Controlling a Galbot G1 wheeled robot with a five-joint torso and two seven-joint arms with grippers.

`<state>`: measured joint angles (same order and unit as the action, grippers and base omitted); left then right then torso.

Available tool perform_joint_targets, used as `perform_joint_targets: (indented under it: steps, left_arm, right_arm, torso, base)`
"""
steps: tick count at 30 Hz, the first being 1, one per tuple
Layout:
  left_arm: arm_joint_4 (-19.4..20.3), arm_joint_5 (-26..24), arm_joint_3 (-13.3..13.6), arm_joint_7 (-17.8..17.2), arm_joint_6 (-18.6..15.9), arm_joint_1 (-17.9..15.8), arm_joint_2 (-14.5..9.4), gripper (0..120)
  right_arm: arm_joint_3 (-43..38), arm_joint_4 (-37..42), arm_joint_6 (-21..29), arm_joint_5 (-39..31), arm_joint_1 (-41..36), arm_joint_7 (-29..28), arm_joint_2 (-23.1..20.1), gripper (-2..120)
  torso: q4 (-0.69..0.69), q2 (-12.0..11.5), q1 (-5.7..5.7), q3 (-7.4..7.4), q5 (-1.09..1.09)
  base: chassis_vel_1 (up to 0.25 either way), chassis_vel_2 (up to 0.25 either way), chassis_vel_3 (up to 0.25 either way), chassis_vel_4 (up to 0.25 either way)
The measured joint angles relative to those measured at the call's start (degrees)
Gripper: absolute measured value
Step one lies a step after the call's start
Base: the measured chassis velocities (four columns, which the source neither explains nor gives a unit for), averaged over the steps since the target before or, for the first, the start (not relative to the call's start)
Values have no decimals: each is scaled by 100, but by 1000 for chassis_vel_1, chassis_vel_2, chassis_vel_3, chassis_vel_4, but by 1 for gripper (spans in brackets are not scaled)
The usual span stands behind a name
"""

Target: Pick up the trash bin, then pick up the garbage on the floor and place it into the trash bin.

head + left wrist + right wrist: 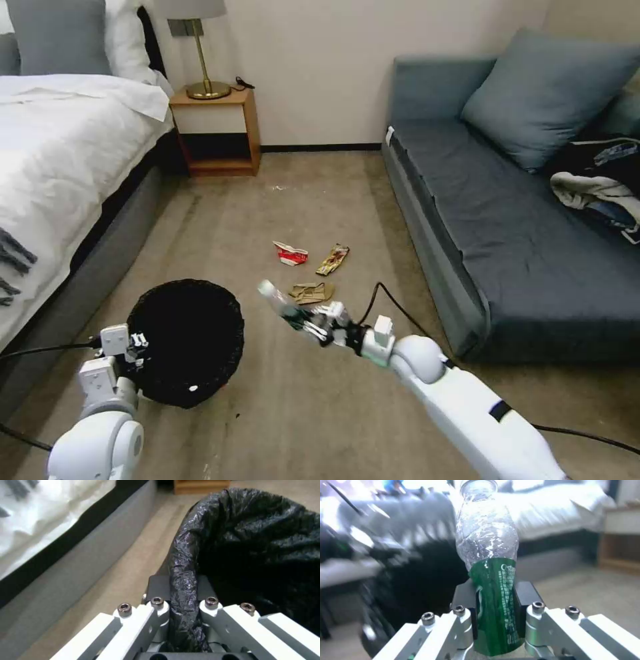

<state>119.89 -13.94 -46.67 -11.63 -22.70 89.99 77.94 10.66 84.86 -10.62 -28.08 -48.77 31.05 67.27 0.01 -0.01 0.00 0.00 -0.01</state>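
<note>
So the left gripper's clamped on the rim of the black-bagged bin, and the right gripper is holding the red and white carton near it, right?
Not quite. The right gripper holds the clear plastic bottle with the green label, as the right wrist view shows; the red-and-white carton lies on the floor in the head view. The left gripper is indeed clamped on the trash bin rim.
</note>
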Motion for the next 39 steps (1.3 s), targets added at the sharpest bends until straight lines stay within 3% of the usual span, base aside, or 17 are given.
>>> perform_joint_targets:
  steps: [8,12,17,25,27,30,32,34,39]
  left_arm:
    - [120,-264,35,206,133,33,163,7]
    - [408,-694,49,243,10,96,262,7]
    - [566,-785,46,257,-35,153,266,7]
    - [630,-796,15,269,-37,185,192,7]
    - [648,-796,15,269,-37,187,188,7]
    - [656,-797,16,269,-43,191,185,7]
    - [659,-797,16,269,-44,193,184,7]
    - [694,-801,11,269,-56,208,172,7]
    - [737,-806,-9,269,-66,229,172,7]
  right_arm:
    - [687,-59,-509,-353,314,-22,380,20]
    - [990,-524,-749,-170,518,-243,799,20]
    - [1076,-670,-704,90,533,-490,937,20]
    - [1112,-291,-295,88,413,-705,731,43]
    - [1103,-111,-203,62,358,-721,616,56]
    - [1061,-26,-184,54,312,-740,567,67]
    - [1052,-12,-180,53,303,-745,558,67]
    - [998,72,-164,51,239,-765,505,80]
    - [912,177,-154,64,128,-768,458,96]
  torso:
    - [0,0,0,0,0]
    - [0,0,0,0,1]
    - [0,0,0,0,1]
    - [-1,0,0,0,1]
    - [-1,0,0,0,2]
    - [-1,0,0,0,1]
    - [-1,0,0,0,1]
    - [-1,0,0,0,2]
    - [-1,0,0,0,2]
  base:
    - [0,0,0,0]
    - [0,0,0,0]
    - [0,0,0,0]
    - [0,0,0,0]
    - [0,0,0,0]
    - [0,0,0,0]
    - [0,0,0,0]
    - [0,0,0,0]
    - [0,0,0,0]
